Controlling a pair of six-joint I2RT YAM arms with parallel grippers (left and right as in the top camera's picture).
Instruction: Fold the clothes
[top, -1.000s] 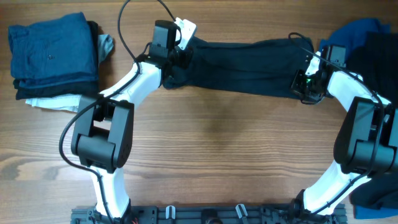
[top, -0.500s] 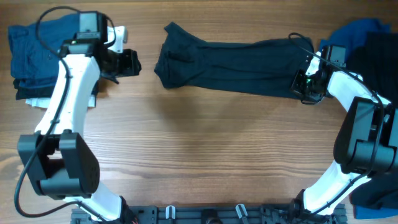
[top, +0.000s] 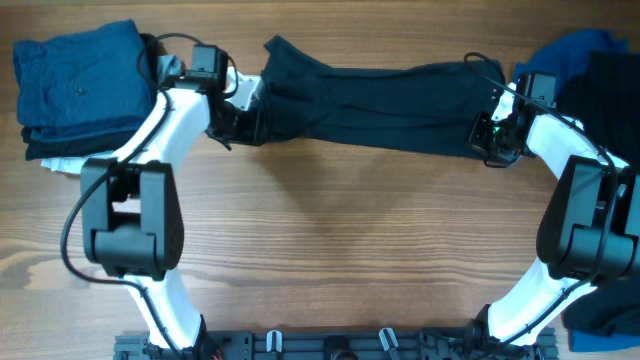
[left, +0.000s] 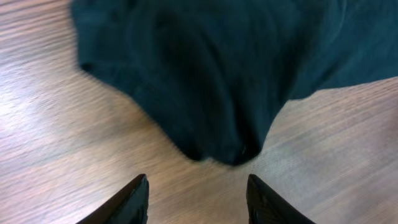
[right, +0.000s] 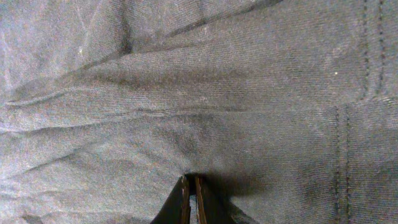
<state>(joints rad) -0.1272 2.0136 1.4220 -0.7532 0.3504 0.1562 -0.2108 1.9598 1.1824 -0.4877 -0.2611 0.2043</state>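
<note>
The navy shirt (top: 380, 105) lies on the table (top: 350, 260), stretched in a long band from L to R across the far half, w/ some wrinkles along its length. Its L end is bunched and rounded. In the left wrist view this end shows as a dark lobe on the wood, a bit blurred.

The left gripper (top: 243, 117) is at this L end, just beside the cloth edge. Its fingers stand wide apart and btw them is only bare wood. The shirt's lobe is just ahead of the tips and does not touch them, as far as the wrist view shows.

The right gripper (top: 492, 135) is at the R end of the shirt, on its near edge. In the right wrist view the fingers are pressed nearly together, w/ only a thin slit. The cloth puckers toward the tips, so they pinch a fold of the shirt. A stitched seam runs down the R side of this view.

At the far L corner is a folded stack (top: 85, 85): mid blue on top, a dark layer under it, and a white piece at the near edge. At the far R edge lies a loose pile (top: 595, 65) of blue and dark garments, partly behind the R arm. Whether it touches the shirt's R end, one cannot tell.
</note>
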